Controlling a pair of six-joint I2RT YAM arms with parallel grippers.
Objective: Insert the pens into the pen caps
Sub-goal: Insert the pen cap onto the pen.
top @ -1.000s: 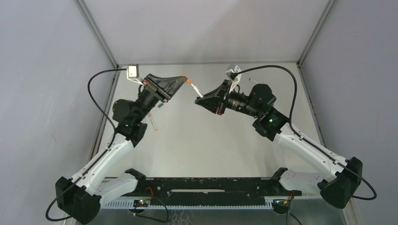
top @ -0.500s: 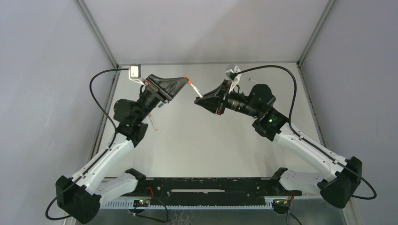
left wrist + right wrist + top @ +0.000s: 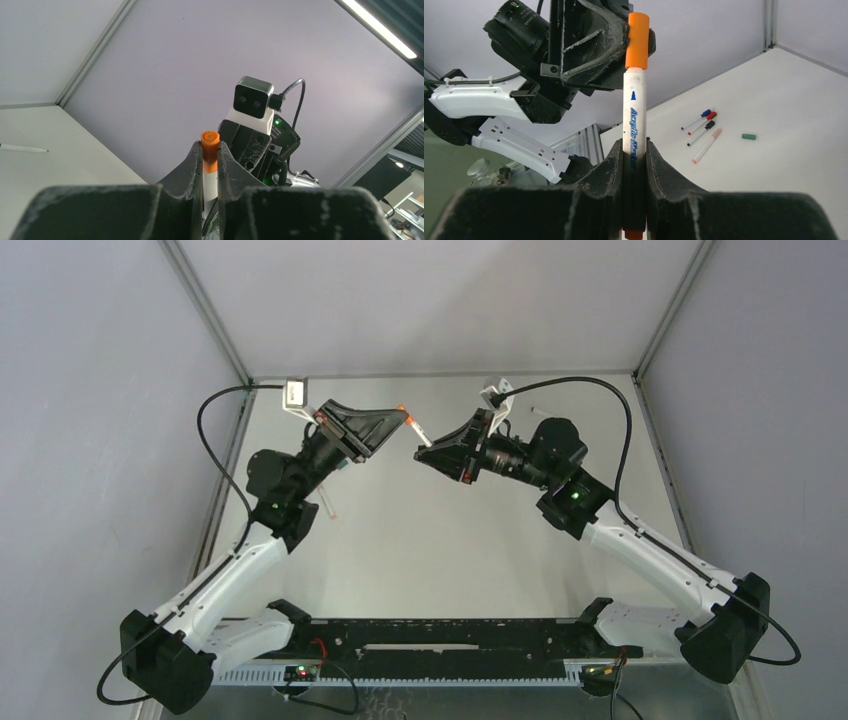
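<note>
Only thing I can actually read from here is on the thin white plastic marker pen (image 3: 634,115). Blue letters run along the barrel and say "Acrylic Marker", with a tiny blue symbol between the words and the orange plastic cap (image 3: 638,40). The other slim white pens (image 3: 702,131) lying further off are too small to read.

walls (image 3: 90,440): pale grey | table (image 3: 450,540): white | ceiling: strip light (image 3: 377,26)
</note>
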